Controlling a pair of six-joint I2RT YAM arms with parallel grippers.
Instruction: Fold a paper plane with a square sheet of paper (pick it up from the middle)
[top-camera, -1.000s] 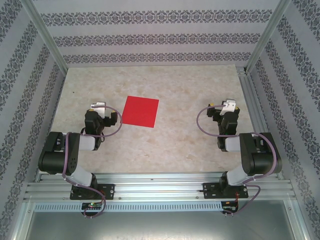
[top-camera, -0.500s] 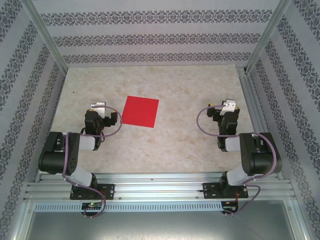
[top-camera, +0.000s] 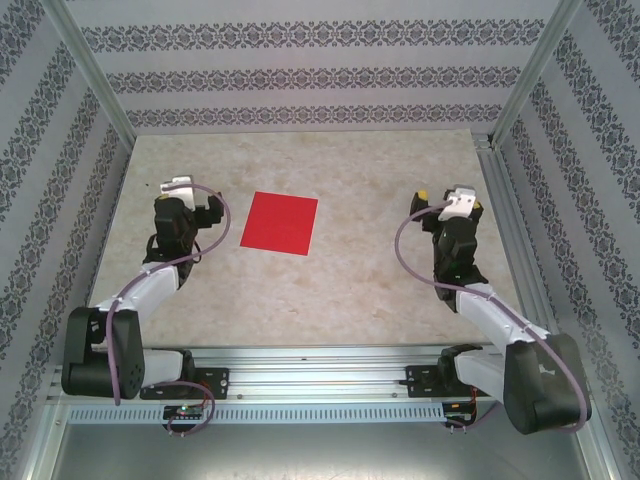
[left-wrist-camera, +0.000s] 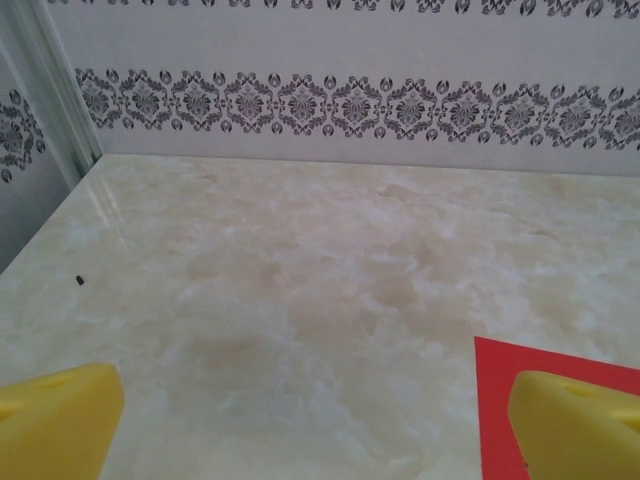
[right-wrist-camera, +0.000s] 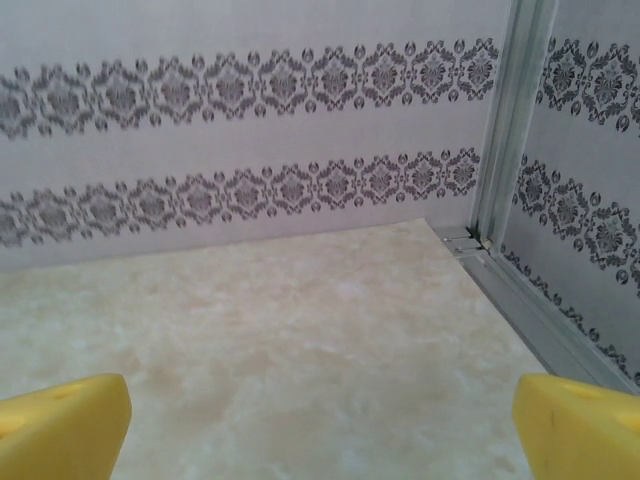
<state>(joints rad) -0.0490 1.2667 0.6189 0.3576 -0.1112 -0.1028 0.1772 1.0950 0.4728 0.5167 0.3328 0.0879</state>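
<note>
Tabletop of pale, marble-patterned laminate, boxed on three sides by white walls with grey ornamental bands, closed along the near edge by a ribbed aluminium rail carrying both arm bases.

Near the left edge, about halfway back: left gripper, a black two-finger claw with blunt yellow pads. Jaws spread to their fullest, nothing between them, nothing touched. Aimed at the far edge and raised off the surface, judging by the wrist view. Likely posed that way to leave the paper unobstructed and to line up alongside it.

Just right of that claw, left of the tabletop's centre: square sheet of thin bright red paper. Lies flat and uncreased, edges nearly parallel to the tabletop's edges, one corner showing beside the right-hand pad in the left wrist view. Probably laid mid-table for reach from either side, with its middle free for the pick-up named in the task. Folding not yet begun, by the look of it.

Near the right edge, roughly level with the other claw: right gripper, same black build, same yellow pads. Likewise fully agape and empty, facing the far right corner, well apart from the paper; already moving upward.

Count: one red sheet; two arms; two grippers; four yellow pads, two per wrist view; three walls; one rail.
</note>
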